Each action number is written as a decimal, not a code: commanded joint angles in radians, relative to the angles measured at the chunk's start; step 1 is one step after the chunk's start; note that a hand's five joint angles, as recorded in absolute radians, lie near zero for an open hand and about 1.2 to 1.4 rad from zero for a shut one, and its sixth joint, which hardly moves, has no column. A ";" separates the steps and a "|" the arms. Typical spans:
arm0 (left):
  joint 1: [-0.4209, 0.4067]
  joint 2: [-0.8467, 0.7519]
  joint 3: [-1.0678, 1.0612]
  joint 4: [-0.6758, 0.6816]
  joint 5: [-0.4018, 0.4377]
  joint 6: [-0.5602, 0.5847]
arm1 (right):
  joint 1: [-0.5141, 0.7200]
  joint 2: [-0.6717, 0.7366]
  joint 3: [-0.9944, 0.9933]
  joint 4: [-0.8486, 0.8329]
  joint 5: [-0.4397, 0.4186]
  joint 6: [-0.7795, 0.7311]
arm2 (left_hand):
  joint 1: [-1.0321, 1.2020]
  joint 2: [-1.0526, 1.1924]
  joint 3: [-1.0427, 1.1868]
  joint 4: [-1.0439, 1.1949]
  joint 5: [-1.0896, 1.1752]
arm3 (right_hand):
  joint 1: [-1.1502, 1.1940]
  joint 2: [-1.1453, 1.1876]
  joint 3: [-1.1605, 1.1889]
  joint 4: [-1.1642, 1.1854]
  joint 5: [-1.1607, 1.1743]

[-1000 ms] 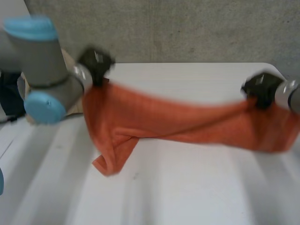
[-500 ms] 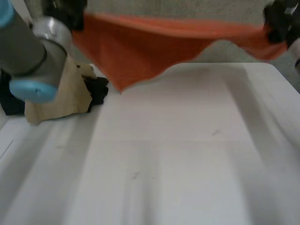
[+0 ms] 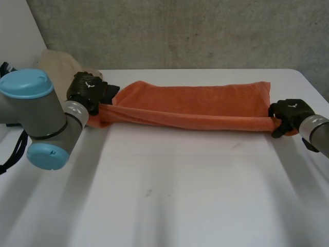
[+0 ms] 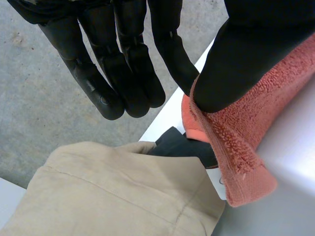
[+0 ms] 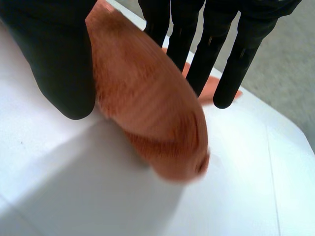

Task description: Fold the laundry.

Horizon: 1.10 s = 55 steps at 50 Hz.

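The orange towel (image 3: pixel 190 105) lies as a long folded band near the far edge of the white table (image 3: pixel 180 195), stretched between the two hands. The left hand (image 3: pixel 87 91) pinches one end by the far left corner, the cloth caught between its thumb and a finger. The right hand (image 3: pixel 288 114) clamps the other end near the right edge, the cloth bunched between its thumb and straight fingers. A beige garment (image 3: pixel 59 64) and a black cloth (image 4: pixel 179 145) sit at the far left corner, beside the left hand

White table (image 3: pixel 180 195) (matte top); grey concrete wall (image 3: pixel 180 31) behind.
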 commanded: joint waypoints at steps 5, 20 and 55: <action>0.002 0.057 -0.076 -0.081 0.011 0.012 | -0.070 -0.052 -0.009 0.153 0.017 0.058 | 0.228 0.198 0.207 0.197 0.240 | 0.627 0.627 0.627 0.636 0.649; 0.013 0.262 -0.323 -0.383 0.046 0.080 | -0.199 -0.262 0.156 0.551 -0.108 -0.385 | 0.228 0.198 0.207 0.197 0.240 | 0.627 0.627 0.628 0.636 0.649; -0.078 0.197 -0.100 -0.644 -0.020 0.176 | -0.184 -0.287 0.190 0.668 -0.017 -0.609 | 0.228 0.198 0.207 0.197 0.240 | 0.627 0.627 0.628 0.636 0.649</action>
